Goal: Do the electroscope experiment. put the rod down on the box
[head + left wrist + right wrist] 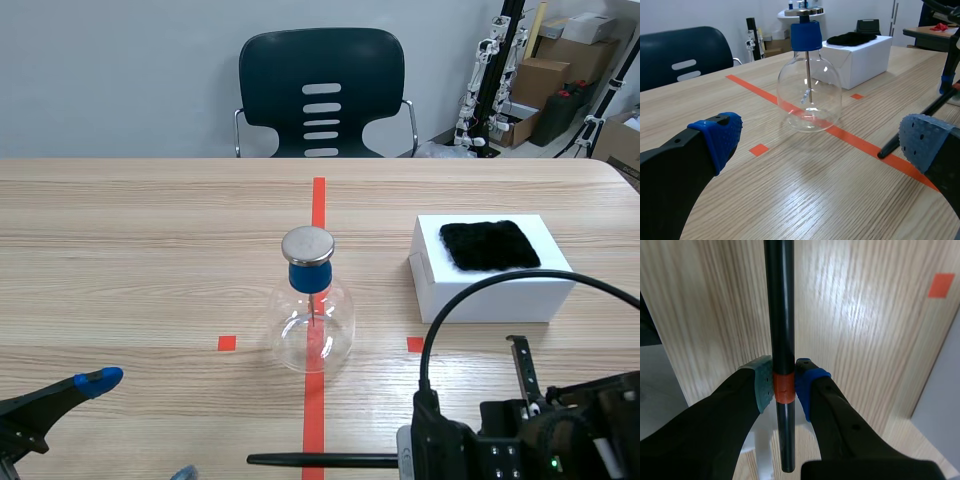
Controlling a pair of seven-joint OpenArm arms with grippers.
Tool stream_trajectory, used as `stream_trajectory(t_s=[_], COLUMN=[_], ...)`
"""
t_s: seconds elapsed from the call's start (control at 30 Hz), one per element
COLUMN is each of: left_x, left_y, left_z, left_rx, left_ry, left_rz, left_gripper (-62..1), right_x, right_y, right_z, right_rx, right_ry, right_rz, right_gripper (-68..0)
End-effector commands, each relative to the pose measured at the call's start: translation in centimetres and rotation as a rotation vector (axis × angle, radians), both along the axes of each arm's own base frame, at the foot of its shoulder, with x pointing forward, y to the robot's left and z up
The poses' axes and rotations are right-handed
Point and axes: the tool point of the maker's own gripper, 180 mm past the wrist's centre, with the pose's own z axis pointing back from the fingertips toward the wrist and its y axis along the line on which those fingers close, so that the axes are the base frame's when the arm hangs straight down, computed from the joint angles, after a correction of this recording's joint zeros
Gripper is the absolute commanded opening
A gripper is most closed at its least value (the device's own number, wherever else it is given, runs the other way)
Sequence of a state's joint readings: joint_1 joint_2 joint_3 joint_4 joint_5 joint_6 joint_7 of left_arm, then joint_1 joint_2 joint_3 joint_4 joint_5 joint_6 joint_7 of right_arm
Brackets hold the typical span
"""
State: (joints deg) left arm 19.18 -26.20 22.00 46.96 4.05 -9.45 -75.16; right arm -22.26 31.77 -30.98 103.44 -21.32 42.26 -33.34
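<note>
Resting on pale wood-grain table (pixel 130 260): at centre, clear round glass flask with blue stopper and metal disc (pixel 312 320); toward three o'clock, white rectangular box (pixel 490 295).

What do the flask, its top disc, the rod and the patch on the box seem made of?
Round clear flask: likely glass, transparent, with glints. Flat grey disc: metal, brushed sheen. Thin black rod with orange band: glossy, perhaps plastic; unclear. Black patch on the white box: matte, fuzzy cloth or fur.
</note>
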Motion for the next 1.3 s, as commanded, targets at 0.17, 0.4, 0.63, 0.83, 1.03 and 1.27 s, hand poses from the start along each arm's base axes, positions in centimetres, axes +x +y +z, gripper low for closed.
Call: stream_trajectory(t_s=[0.17, 0.4, 0.63, 0.83, 1.03, 1.27], left_x=[0.3, 0.3, 0.3, 0.3, 0.3, 0.3], left_y=[0.2, 0.2, 0.2, 0.2, 0.2, 0.2], left_z=[0.5, 0.5, 0.5, 0.5, 0.5, 0.5], left_rx=[-0.011, -0.011, -0.011, -0.011, -0.011, -0.011], left_ry=[-0.020, -0.020, -0.020, -0.020, -0.020, -0.020], left_rz=[0.001, 0.001, 0.001, 0.001, 0.001, 0.001], left_gripper=[1.4, 1.4, 1.4, 1.4, 1.4, 1.4], right_x=[0.5, 1.0, 0.8, 0.7, 0.6, 0.5], right_y=[0.4, -0.1, -0.3, 0.4, 0.5, 0.5], right_z=[0.3, -0.5, -1.4, -1.4, -1.4, -1.4], right_rx=[-0.003, -0.048, -0.064, -0.048, -0.047, -0.047], right_ry=[-0.010, -0.006, 0.016, 0.018, 0.022, 0.022], right_rz=[0.019, 0.029, 0.039, 0.037, 0.043, 0.043], right_gripper=[-66.5, -66.5, -66.5, -66.4, -63.2, -59.7])
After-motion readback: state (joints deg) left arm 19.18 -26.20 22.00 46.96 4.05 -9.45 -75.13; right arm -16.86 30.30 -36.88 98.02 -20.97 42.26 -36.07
